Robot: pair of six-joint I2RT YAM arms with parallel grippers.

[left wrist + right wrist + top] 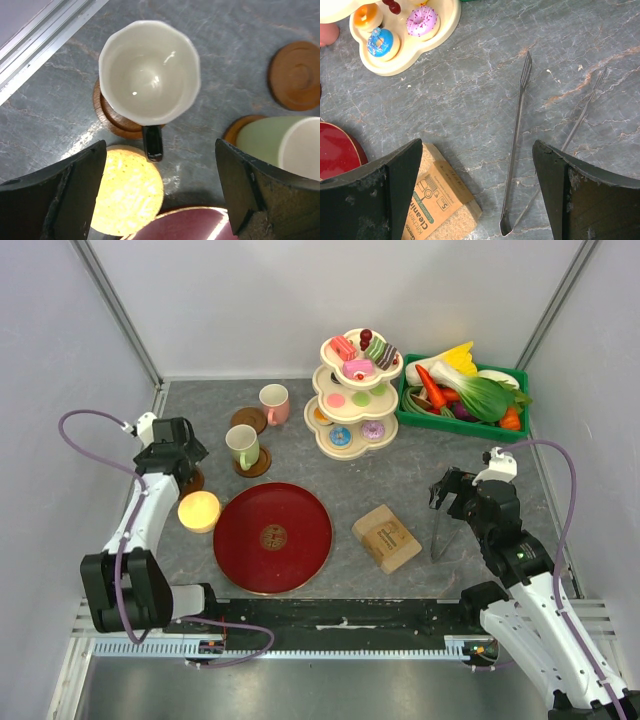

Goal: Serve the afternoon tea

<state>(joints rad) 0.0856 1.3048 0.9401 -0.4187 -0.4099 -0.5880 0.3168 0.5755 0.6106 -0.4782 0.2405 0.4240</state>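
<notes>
Grey marbled tabletop (400, 480): my left gripper (160, 167) gapes wide, gripping nothing, above the black mug (150, 70) on its coaster (112, 124) near the left wall. My right gripper (477, 147), equally wide, holds nothing, hovering over 1 pair of tongs (518, 132).

The left gripper (160, 160) hangs over the grey marbled table (235, 60) with its two dark fingers (75, 195) spread wide, nothing between them in contact. Beyond them a black-handled mug (149, 70), seen from above with a glossy white inside, stands upright on a brown coaster (112, 122), its handle (152, 142) pointing back toward the gap between the fingers. Near the handle lies a round cork-coloured disc (127, 195), and the rim of a dark red plate (185, 225) shows at the bottom edge. At right a pale-green mug (270, 142) sits on a second coaster (237, 129); a bare coaster (296, 75) lies beyond it. An aluminium rail (40, 40) crosses the upper left corner.
</notes>
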